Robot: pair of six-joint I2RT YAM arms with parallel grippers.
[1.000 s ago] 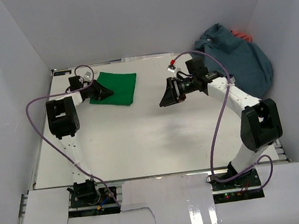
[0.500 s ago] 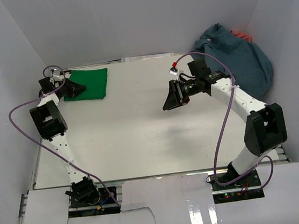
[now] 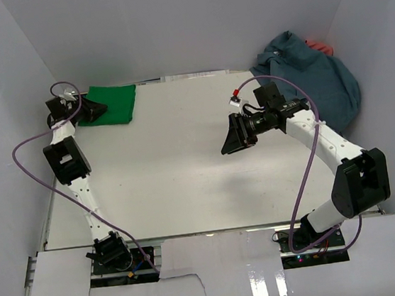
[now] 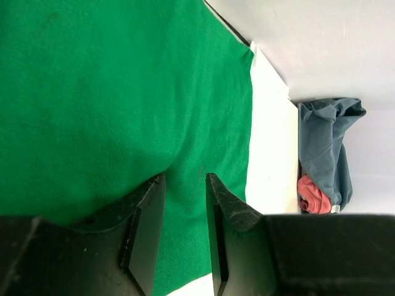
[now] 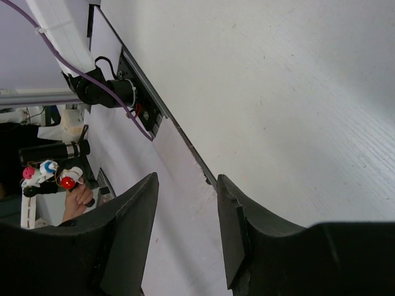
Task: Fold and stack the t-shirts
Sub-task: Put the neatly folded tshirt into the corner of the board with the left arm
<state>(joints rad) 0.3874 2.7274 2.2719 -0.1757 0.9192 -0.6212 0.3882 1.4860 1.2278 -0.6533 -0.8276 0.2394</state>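
The bright green t-shirt (image 3: 115, 104) lies folded flat at the back left corner of the table (image 3: 187, 185). My left gripper (image 3: 90, 111) is at its left edge, jaws closed to a narrow gap with green cloth (image 4: 123, 92) pinched between the fingers (image 4: 184, 180). The slate blue-grey t-shirt (image 3: 314, 77) lies crumpled in a heap at the back right; it also shows in the left wrist view (image 4: 324, 142). The coral red t-shirt (image 3: 322, 46) peeks out behind it and shows in the left wrist view too (image 4: 311, 194). My right gripper (image 3: 227, 137) hangs open and empty above the table (image 5: 186, 180).
White walls enclose the table on the left, back and right. The green shirt sits close to the left wall and the back edge. A purple cable loops from each arm. White panels cover the near edge (image 3: 217, 260) between the arm bases.
My left gripper has moved left and back toward the corner, and the green t-shirt has moved with it. My right gripper has drifted slightly toward the near right, still open.
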